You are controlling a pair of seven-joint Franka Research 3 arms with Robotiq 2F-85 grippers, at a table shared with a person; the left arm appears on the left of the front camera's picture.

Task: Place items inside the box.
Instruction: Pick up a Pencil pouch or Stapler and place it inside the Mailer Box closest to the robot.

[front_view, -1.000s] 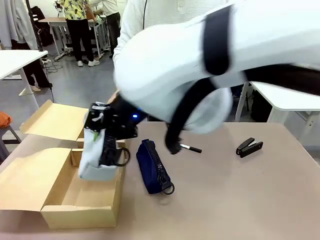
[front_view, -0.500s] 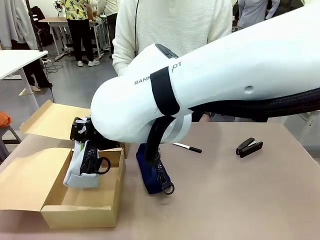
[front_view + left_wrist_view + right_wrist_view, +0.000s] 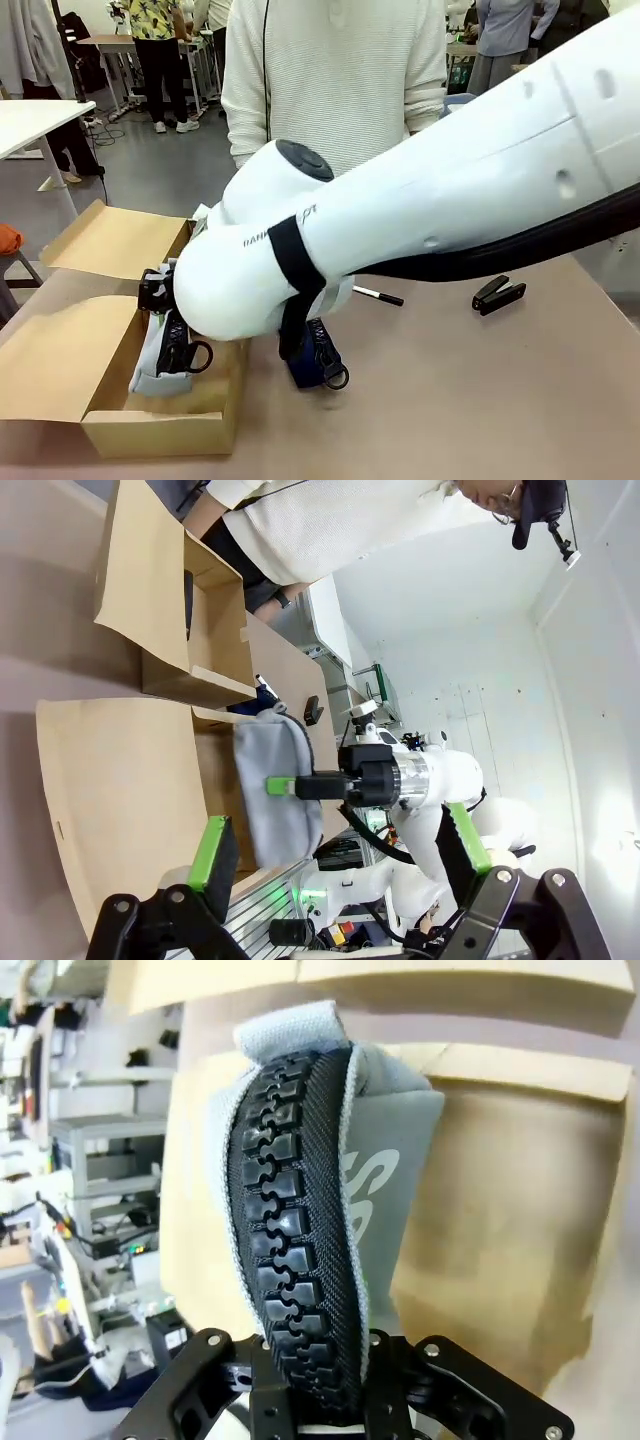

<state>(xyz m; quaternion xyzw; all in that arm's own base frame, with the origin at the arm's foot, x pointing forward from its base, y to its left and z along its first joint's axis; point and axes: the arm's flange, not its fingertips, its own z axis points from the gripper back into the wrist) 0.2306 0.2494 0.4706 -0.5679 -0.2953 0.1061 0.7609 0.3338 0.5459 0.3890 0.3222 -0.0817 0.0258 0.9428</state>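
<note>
My right gripper is shut on the top of the grey pencil case, which hangs upright with its lower end inside the open brown box. In the right wrist view the case's black zipper runs up from between my fingers, over the box floor. The left wrist view shows the grey case held in the box's opening; my left gripper is open with nothing between its fingers. On the table lie a navy case, a marker and a black stapler.
A second open cardboard box stands behind the first at the far left. A person in a white sweater stands at the far side. My right arm spans most of the table's middle.
My right arm has swung further left and down, lowering the grey pencil case from above the box's right wall into the box.
</note>
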